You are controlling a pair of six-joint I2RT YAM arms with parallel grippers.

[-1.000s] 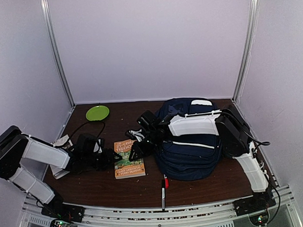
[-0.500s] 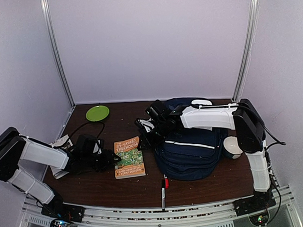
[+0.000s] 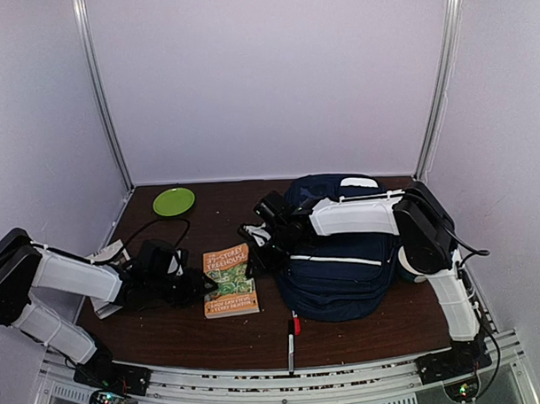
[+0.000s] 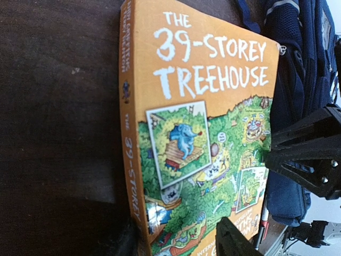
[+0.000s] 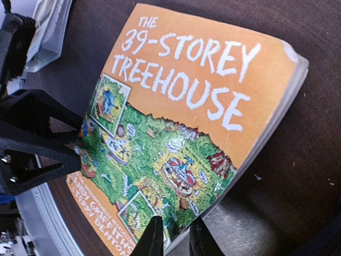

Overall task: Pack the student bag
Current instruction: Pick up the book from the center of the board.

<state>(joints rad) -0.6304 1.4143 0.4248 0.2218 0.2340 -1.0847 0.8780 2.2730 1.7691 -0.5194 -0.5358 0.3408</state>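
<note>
Both arms low at the book (image 3: 230,280), one from each side.
A pen (image 3: 292,334) lay nearest, at the front edge. The left arm stretched flat to the right, left gripper (image 3: 200,282) spread about the book's left edge. The right arm reached leftward across the student bag (image 3: 340,288), which sat right of centre. The right gripper (image 3: 253,262) had its fingers drawn close at the book's right edge; whether it was pinching, could not tell. A green plate (image 3: 173,201) lay far left.
</note>
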